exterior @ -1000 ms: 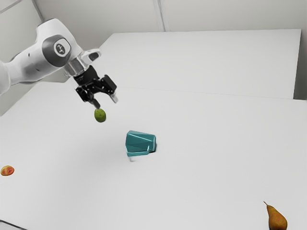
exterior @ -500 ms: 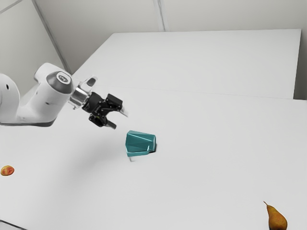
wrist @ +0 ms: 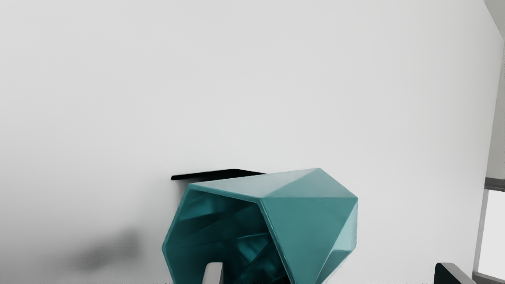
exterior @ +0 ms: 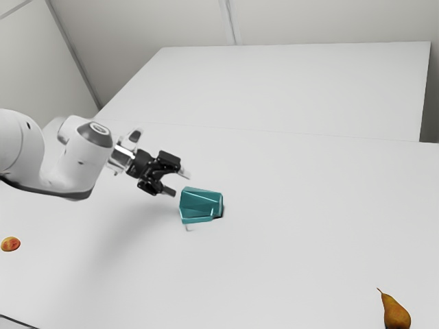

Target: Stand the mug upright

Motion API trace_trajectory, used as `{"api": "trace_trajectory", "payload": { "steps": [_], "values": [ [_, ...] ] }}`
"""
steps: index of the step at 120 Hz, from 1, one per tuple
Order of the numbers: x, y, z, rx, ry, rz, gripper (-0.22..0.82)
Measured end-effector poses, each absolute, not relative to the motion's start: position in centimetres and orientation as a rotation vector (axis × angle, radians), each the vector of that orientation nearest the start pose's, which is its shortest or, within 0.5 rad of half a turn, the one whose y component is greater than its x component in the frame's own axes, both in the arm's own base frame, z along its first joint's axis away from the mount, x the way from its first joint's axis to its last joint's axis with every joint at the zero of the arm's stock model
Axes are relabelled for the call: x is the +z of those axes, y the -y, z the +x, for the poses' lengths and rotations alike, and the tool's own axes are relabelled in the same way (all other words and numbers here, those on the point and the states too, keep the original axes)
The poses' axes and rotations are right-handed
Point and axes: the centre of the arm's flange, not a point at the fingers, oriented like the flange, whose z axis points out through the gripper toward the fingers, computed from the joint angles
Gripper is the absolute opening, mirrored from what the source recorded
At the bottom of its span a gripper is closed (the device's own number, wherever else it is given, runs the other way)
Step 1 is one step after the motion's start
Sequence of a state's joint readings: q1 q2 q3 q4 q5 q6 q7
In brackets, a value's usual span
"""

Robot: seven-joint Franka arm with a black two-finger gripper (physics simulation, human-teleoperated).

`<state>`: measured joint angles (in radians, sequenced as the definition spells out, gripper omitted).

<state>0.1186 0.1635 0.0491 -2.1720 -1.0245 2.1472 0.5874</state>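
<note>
The faceted teal mug (exterior: 201, 204) lies sideways on the table (exterior: 309, 205), its interior visible.

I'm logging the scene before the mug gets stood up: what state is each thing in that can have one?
Mug: lying on its side, mouth toward the gripper, not yet upright.
Gripper: open, fingers apart, not gripping the mug.
Pear: stem on, no cut in the part that shows.
Red-orange fruit: no cut on the side that shows.

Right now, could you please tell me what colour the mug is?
The mug is teal, best seen in the wrist view.
</note>
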Motion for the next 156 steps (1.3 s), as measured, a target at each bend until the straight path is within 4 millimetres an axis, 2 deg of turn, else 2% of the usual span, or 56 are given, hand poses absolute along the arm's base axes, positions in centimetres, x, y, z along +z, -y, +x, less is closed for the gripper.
{"api": "trace_trajectory", "payload": {
  "steps": [58, 122, 136, 156],
  "values": [
    [28.2, -5.4, 53.6, 0.110, -0.318, 2.239, 0.58],
    [26.9, -4.6, 53.0, 0.241, -0.295, 2.105, 0.55],
    [26.7, -4.3, 53.0, 0.262, -0.274, 2.090, 0.48],
    [26.7, -4.1, 53.0, 0.289, -0.241, 2.081, 0.22]
  ]
}}
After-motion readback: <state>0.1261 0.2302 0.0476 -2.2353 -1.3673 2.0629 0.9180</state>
